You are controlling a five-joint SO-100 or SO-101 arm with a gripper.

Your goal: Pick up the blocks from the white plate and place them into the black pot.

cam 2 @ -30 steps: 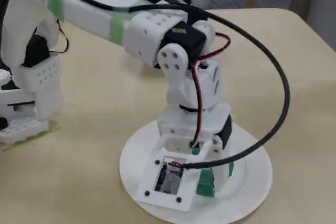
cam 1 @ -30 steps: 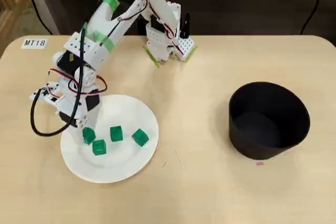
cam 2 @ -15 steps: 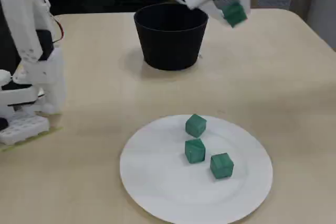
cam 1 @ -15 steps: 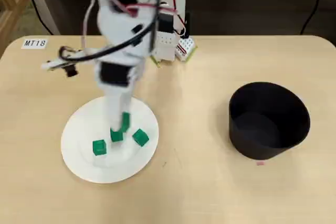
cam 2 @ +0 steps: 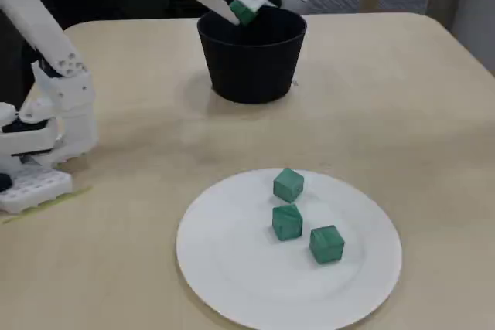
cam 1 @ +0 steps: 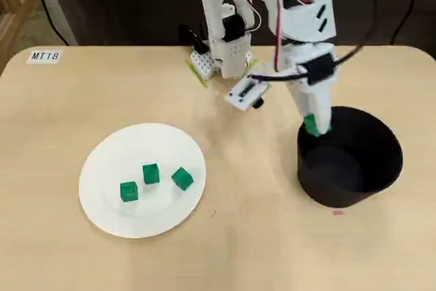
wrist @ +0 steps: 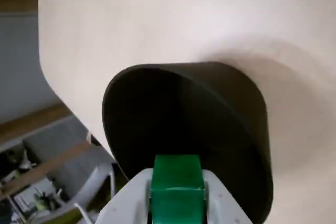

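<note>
Plate first, nearest in the fixed view: the white plate [cam 2: 232,284] lies on the tabletop [cam 2: 402,113] with three green blocks [cam 2: 288,221] clustered close together toward its middle, none touching. Farther back stands the black pot [cam 2: 251,63], well apart from the plate. Above the pot's rim hangs the claw [cam 2: 243,11], clamped on a fourth green block [wrist: 176,184], over the pot's dark opening.

pale wooden table [cam 1: 61,250], dark backdrop
</note>
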